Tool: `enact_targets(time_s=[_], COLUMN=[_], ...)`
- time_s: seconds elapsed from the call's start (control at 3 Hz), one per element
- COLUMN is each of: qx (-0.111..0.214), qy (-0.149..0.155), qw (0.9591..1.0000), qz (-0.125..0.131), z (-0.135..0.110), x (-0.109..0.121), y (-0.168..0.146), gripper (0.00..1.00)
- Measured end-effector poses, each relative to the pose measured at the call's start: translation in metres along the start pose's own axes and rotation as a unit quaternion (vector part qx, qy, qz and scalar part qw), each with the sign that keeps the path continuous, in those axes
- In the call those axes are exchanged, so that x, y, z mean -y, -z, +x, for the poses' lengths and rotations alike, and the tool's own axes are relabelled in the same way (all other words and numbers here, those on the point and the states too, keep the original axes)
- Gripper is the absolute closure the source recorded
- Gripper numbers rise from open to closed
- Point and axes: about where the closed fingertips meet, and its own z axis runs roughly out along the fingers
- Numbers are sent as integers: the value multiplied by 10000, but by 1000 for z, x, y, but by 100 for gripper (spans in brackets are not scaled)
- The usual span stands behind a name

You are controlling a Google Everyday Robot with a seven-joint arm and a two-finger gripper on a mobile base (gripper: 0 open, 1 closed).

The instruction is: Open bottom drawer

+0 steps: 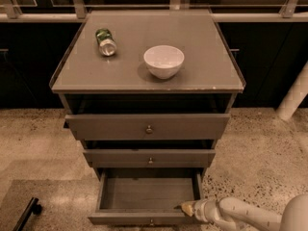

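The bottom drawer [147,216] of the grey cabinet is pulled out, and its bare inside shows from above. Its small round knob [152,222] sits at the centre of the front, at the lower edge of the view. My gripper [186,207] is at the drawer's front right corner, its pale fingertips resting at the top edge of the drawer front. The white arm [240,213] reaches in from the lower right. The middle drawer [149,158] and the top drawer [148,126] above stand slightly out from the cabinet.
A white bowl [164,60] and a green can [106,41] lying on its side sit on the cabinet top [202,57]. A dark mat [43,203] with a black object [26,214] lies on the speckled floor at lower left. A white post [294,97] stands at right.
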Motion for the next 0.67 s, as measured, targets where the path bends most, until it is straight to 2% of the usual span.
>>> enact_targets(time_s=[0.33,0.67], qx=[12,509], qy=[31,192], qw=[10000,9985], qz=[-12,26], z=[4,-9], x=[-3,-6], y=[-2,9], gripper=[100,81])
